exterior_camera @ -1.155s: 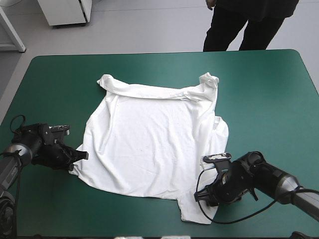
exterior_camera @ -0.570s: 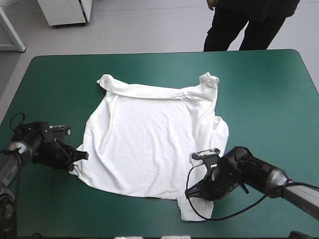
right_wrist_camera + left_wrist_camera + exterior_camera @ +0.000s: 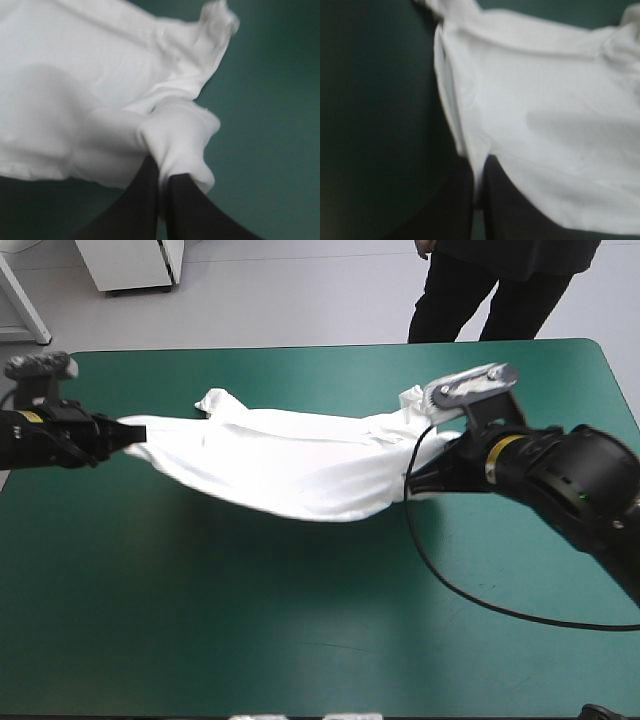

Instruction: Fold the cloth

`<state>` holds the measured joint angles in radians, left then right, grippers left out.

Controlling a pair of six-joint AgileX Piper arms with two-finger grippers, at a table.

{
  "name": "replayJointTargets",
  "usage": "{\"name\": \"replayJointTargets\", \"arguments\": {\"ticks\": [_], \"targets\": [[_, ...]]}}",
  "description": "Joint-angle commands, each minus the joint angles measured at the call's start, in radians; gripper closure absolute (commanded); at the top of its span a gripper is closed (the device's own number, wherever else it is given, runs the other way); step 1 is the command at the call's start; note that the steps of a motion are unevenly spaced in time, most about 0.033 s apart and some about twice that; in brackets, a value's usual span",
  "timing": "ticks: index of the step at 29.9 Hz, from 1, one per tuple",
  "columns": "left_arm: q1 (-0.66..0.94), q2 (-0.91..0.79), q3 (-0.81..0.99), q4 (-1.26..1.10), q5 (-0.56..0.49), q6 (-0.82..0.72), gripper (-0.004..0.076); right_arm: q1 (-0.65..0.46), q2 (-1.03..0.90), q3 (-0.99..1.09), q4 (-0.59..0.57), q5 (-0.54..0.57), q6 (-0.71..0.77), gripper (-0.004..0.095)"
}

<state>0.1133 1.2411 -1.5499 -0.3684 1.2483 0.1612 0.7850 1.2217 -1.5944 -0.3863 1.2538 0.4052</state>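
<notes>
T-shirt (image 3: 290, 465): pinched between black fingers of left gripper (image 3: 479, 167), all but closed on a thin fold at one side. Likewise clamped in right gripper (image 3: 161, 170), fingers tight on a bunched white wad. Hangs stretched between both grippers, raised above teal-green table (image 3: 250, 640), sagging mid-span. Far edge and sleeves near table's far side.
</notes>
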Motion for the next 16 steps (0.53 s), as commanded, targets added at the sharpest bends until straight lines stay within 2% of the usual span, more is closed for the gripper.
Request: {"name": "replayJointTargets", "arguments": {"ticks": [1,5,16], "targets": [[-0.004,-0.032,-0.215,-0.080,-0.029,-0.001,0.0733,0.000,-0.032,-0.189,-0.151,-0.027,-0.051,0.0925],[-0.004,-0.032,-0.399,-0.147,-0.110,0.015,0.0733,0.000,-0.023,-0.371,-0.225,-0.046,-0.123,0.0925],[-0.004,-0.032,-0.733,-0.192,-0.274,0.015,0.0733,0.000,-0.022,-0.701,-0.227,-0.364,-0.322,0.0925]]}}
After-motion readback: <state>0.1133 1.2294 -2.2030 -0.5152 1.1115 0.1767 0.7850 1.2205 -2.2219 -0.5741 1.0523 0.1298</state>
